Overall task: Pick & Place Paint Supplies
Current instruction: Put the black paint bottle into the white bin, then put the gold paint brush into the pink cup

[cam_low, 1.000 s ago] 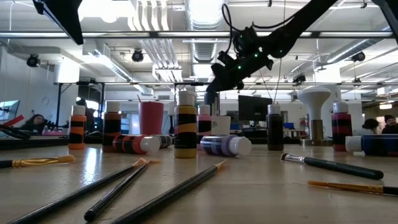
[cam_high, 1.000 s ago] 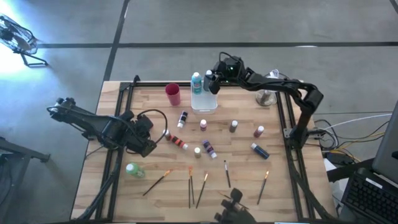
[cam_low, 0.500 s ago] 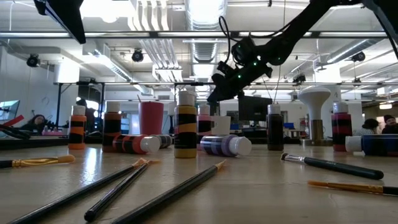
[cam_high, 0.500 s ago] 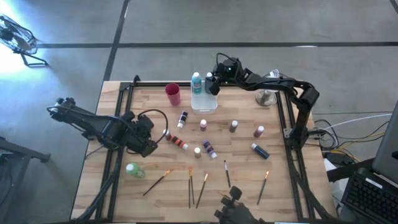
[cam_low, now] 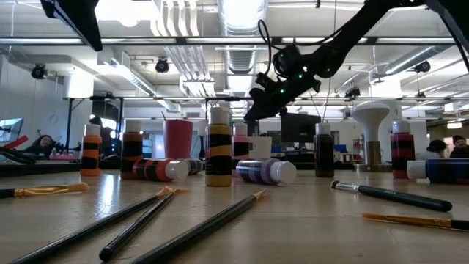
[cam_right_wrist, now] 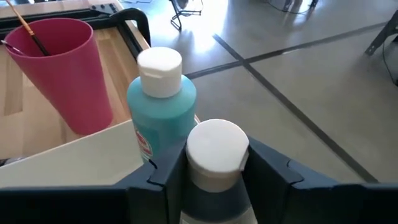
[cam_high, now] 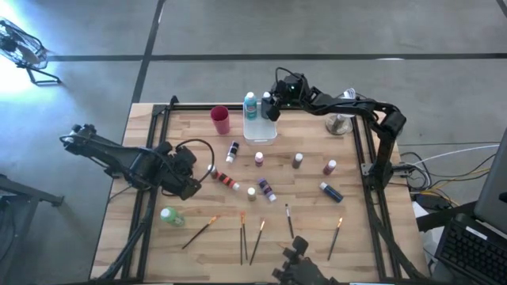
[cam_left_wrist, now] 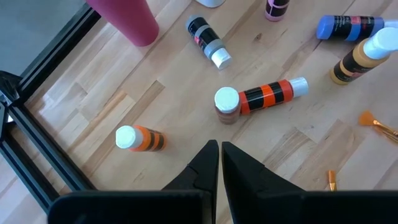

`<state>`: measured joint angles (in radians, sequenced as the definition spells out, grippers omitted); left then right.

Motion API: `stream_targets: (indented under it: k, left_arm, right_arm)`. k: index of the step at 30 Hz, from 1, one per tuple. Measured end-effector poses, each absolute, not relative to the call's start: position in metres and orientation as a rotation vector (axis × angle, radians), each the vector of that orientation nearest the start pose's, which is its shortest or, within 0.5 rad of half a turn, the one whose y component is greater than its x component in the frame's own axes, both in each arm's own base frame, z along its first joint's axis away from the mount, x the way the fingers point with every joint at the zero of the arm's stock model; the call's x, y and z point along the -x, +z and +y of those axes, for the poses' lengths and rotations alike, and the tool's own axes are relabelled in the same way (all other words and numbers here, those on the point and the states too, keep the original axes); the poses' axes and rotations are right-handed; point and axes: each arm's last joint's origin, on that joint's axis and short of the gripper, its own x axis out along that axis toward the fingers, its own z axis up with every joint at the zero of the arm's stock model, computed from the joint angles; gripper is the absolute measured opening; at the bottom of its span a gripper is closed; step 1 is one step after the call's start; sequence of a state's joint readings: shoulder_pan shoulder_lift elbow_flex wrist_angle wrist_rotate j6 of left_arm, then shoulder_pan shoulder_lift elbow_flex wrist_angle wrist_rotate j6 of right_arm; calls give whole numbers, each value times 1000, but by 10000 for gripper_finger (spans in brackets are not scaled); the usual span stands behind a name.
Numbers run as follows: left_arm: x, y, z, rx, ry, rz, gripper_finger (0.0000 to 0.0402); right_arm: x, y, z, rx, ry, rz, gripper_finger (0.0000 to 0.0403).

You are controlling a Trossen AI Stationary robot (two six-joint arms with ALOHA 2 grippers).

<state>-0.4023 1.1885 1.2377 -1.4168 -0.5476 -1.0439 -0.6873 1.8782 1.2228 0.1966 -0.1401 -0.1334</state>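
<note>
My right gripper (cam_right_wrist: 214,165) clamps a white-capped dark bottle (cam_right_wrist: 214,155) beside the teal white-capped bottle (cam_right_wrist: 163,102), its wrist view and the high view show the clamp, left gripper (cam_left_wrist: 219,163) pinched shut, empty, at table's left.

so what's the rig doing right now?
The right gripper holds a white-capped bottle between its fingers over the translucent tray at the table's far edge, beside a teal bottle already standing there. A magenta cup holds a brush. The left gripper waits shut over the left side. Other bottles and brushes are scattered on the table.
</note>
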Motion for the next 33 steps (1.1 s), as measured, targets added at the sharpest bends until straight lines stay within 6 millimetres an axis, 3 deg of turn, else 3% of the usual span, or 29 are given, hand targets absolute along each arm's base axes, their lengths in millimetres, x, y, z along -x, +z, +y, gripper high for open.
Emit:
stream_targets:
  k: [5, 13, 25, 33]
  left_arm:
    - [-174, 330, -57, 290, 701, 977, 26]
    - [-174, 330, -57, 290, 700, 977, 26]
    - [-174, 330, -57, 274, 691, 983, 26]
    - [-174, 330, -57, 244, 682, 983, 26]
  right_arm:
    - [-324, 210, -262, -55, -513, 463, 192]
    - [-323, 217, -260, -26, -506, 458, 221]
    - [-309, 257, -248, 28, -511, 409, 243]
    - [-294, 298, -212, 99, -443, 445, 239]
